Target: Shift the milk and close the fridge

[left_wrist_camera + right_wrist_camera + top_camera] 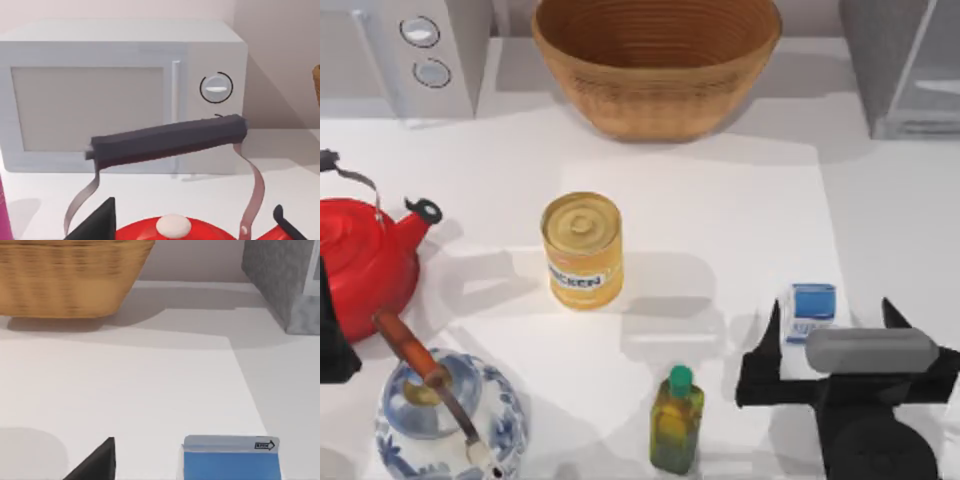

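Observation:
The milk (811, 311), a small white carton with a blue top, stands upright near the table's right front. My right gripper (831, 310) is open around it, one black finger on each side and both apart from it. In the right wrist view the milk's blue top (231, 460) sits close ahead, beside one of the fingers (99, 462). The fridge (890, 60) stands at the back right corner, its pale door panel (935, 85) reaching the picture's edge. My left arm (330, 335) is parked at the far left by the red kettle, and one of its fingers (100, 222) shows beside the kettle lid.
A wicker basket (656, 62) stands at the back centre. A yellow can (583, 250) is mid-table. A green-capped oil bottle (676, 420) stands left of my right gripper. The red kettle (365, 260), a blue-and-white teapot (450, 415) and a two-knob appliance (425, 50) fill the left.

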You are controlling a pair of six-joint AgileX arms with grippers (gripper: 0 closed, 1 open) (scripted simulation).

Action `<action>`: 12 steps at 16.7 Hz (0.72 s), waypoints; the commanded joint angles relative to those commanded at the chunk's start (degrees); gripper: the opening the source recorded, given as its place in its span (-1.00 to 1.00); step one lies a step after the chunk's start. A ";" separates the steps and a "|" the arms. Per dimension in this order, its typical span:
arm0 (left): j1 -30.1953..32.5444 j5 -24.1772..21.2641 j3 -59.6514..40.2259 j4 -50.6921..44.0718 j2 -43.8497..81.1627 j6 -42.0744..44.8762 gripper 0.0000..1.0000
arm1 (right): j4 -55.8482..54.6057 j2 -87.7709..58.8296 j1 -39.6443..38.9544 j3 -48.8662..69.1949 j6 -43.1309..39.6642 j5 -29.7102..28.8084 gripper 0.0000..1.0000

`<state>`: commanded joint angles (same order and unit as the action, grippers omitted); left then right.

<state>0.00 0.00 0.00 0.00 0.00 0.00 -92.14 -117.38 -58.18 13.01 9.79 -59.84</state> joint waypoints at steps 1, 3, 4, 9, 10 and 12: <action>0.00 0.00 0.00 0.00 0.00 0.00 1.00 | -2.26 -3.08 -0.01 0.58 0.43 -0.12 1.00; 0.00 0.00 0.00 0.00 0.00 0.00 1.00 | -5.57 -7.32 0.02 1.43 1.06 -0.25 1.00; 0.00 0.00 0.00 0.00 0.00 0.00 1.00 | -6.58 -8.55 0.05 1.69 1.25 -0.27 1.00; 0.00 0.00 0.00 0.00 0.00 0.00 1.00 | -6.98 -9.10 0.20 1.62 1.31 -0.24 1.00; 0.00 0.00 0.00 0.00 0.00 0.00 1.00 | -6.98 -9.12 0.37 1.77 1.24 -0.06 1.00; 0.00 0.00 0.00 0.00 0.00 0.00 1.00 | -6.89 -9.45 2.00 2.98 0.60 1.60 1.00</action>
<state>0.00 0.00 0.00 0.00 0.00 0.00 -99.03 -126.83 -56.17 15.98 10.39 -58.23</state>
